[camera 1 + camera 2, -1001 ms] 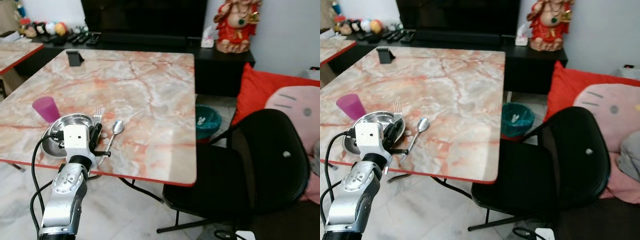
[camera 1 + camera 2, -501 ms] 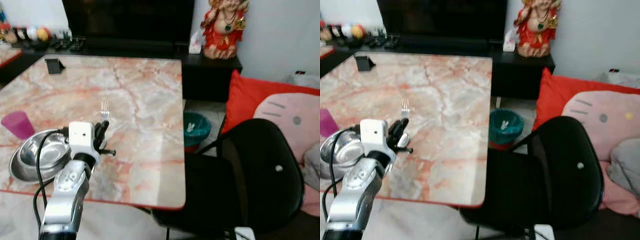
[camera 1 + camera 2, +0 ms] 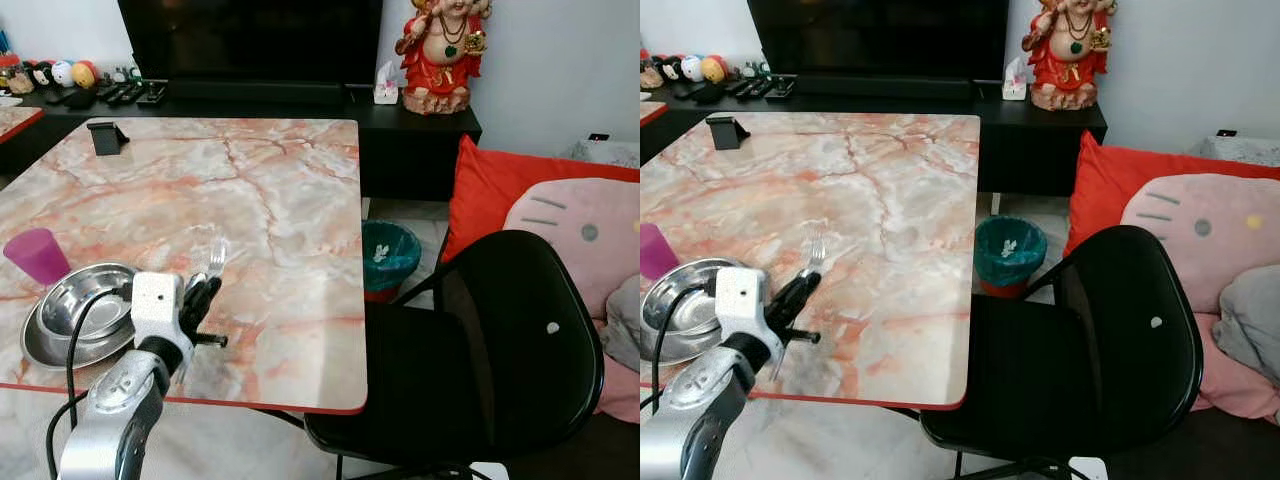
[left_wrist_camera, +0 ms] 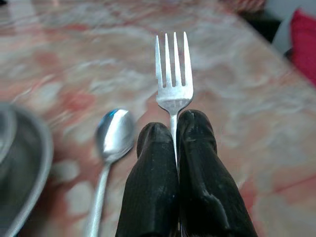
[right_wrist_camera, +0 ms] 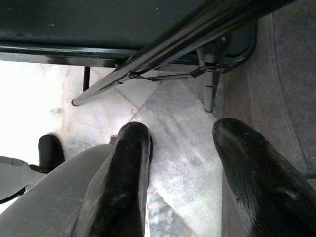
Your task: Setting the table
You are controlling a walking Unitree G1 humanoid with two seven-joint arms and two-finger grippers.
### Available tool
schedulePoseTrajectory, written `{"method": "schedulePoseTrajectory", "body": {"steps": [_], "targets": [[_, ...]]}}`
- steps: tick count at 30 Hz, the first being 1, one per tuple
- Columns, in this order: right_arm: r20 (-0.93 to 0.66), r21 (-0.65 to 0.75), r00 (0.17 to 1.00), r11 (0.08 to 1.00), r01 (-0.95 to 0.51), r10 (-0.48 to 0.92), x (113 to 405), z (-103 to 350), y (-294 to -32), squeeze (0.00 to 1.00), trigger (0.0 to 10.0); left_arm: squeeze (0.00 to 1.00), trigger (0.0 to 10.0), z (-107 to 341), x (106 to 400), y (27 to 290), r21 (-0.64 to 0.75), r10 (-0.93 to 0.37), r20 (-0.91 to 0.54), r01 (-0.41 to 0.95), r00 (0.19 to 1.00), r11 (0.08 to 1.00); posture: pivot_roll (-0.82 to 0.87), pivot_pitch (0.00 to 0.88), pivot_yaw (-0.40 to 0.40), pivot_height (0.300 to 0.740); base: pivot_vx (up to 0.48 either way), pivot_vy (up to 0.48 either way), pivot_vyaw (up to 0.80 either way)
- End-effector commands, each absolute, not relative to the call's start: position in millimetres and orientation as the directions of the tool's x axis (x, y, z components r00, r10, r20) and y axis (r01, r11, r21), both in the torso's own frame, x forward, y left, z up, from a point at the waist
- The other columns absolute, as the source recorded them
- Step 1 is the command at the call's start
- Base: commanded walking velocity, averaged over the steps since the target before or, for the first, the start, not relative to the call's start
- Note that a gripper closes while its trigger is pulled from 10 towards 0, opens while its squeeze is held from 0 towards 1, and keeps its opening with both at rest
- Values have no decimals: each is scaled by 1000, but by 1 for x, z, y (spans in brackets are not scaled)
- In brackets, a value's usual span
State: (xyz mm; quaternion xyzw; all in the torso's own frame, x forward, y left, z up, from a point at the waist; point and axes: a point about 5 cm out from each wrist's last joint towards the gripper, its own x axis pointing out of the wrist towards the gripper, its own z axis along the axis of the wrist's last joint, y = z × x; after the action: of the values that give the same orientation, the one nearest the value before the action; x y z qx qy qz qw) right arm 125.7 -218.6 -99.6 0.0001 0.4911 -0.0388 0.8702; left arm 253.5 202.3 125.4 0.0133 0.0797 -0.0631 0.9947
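Indoors, marble table (image 3: 290, 190) beside black chair (image 3: 500, 350)

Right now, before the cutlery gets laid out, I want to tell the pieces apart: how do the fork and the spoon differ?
The fork ends in four tines; the spoon ends in a rounded bowl. The fork is clamped by its handle between the fingers of the left gripper and held above the table, while the spoon lies free on the marble beside the steel plate. Both are plain silver metal.
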Motion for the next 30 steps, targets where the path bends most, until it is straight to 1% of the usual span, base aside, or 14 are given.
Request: {"method": "schedulePoseTrajectory", "body": {"steps": [1, 5, 15, 19, 30], "targets": [[-857, -38, 512, 998, 60, -63, 125, -100, -219, 0, 10000, 0, 10000, 122, 252, 209, 41, -92, -189, 101, 978, 994, 17, 0, 20, 732, 0, 0, 0], [-856, -37, 512, 997, 62, -64, 126, -100, -218, 0, 10000, 0, 10000, 112, 254, 210, 42, -72, -223, 84, 972, 996, 11, 0, 21, 732, 0, 0, 0], [-855, -38, 514, 997, 66, -67, 126, -100, -219, 0, 10000, 0, 10000, 103, 266, 208, 36, -75, -241, 86, 968, 996, 15, 0, 15, 732, 0, 0, 0], [-854, -39, 515, 997, 69, -69, 127, -99, -219, 0, 10000, 0, 10000, 98, 279, 208, 51, -84, -244, 99, 966, 994, 5, 0, 17, 732, 0, 0, 0], [-854, -41, 515, 997, 71, -72, 127, -99, -220, 0, 10000, 0, 10000, 93, 291, 200, 52, -137, -247, 154, 959, 987, 4, 0, 15, 732, 0, 0, 0]]}}
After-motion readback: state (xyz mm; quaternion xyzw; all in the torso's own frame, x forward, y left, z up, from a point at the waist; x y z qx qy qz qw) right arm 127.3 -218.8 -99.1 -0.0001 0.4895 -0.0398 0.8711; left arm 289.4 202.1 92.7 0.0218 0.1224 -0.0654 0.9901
